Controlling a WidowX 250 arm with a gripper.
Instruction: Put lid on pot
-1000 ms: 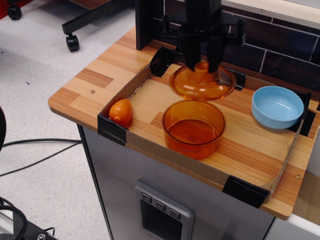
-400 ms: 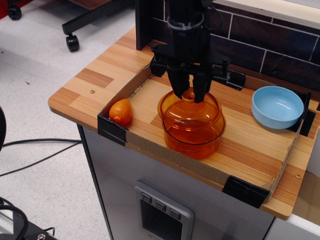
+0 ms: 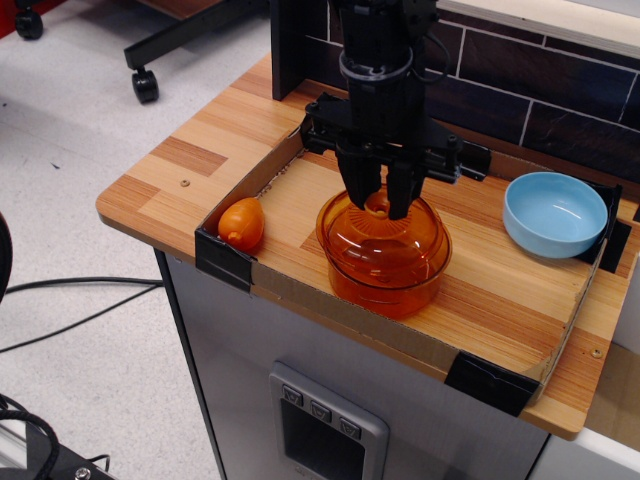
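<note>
The see-through orange pot (image 3: 385, 280) stands in the middle of the wooden tray. The see-through orange domed lid (image 3: 380, 232) lies over the pot's mouth, shifted slightly to the back left; I cannot tell whether it is fully seated on the rim. My black gripper (image 3: 380, 203) comes straight down from above. Its two fingers (image 3: 360, 185) stand on either side of the lid's small round knob (image 3: 378, 204) and are closed on it.
A small opaque orange egg-shaped fruit (image 3: 241, 223) lies at the tray's left edge. A light-blue bowl (image 3: 555, 213) sits at the back right. The tray has low cardboard walls with black corner pieces (image 3: 487, 382). A dark tiled wall (image 3: 560, 100) runs behind.
The gripper carried the lid from above and behind the pot forward and down onto the pot's mouth. In the last half second it lowered a little further.
</note>
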